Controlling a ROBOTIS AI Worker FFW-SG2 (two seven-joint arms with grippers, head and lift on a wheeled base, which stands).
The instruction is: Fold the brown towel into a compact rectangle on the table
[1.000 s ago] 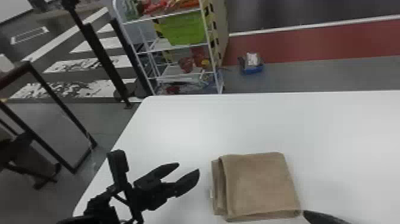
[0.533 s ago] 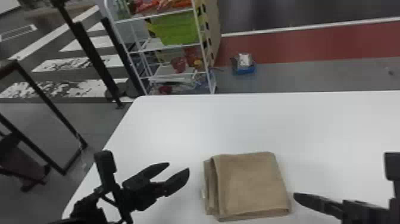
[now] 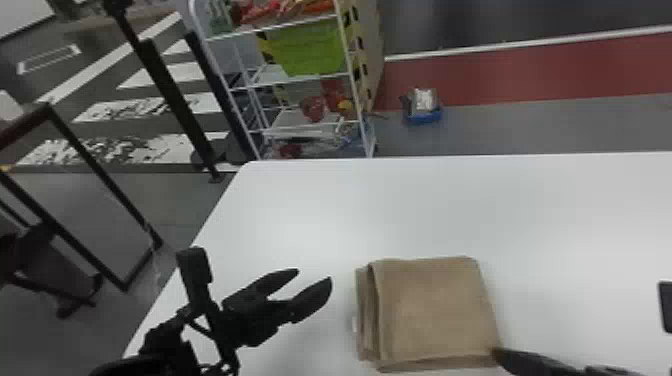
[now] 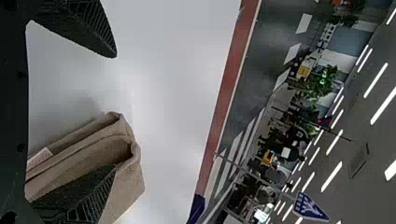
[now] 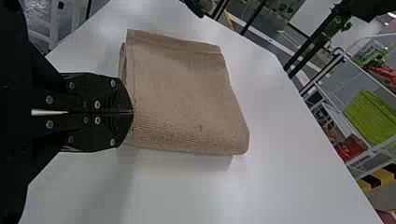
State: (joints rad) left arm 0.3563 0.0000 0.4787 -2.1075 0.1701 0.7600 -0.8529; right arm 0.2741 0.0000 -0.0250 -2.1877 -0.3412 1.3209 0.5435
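Fingers wide, your left gripper (image 3: 315, 274) hung apart, towards nine o'clock from the towel (image 3: 432, 312); your closed right gripper (image 3: 495, 352) touched its five-o'clock corner.

Bright, diffuse light before me, white strip lights (image 4: 331, 177) glowing on the ceiling in my left wrist view, pale sheen across the surface (image 3: 300, 210), faint, soft shadows beside the brown towel (image 5: 182, 93) in both my wrist views

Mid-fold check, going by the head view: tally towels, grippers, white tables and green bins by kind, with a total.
Towel: 1
Grippers: 2 (left gripper, right gripper)
White table: 1
Green bin: 1
Total: 5
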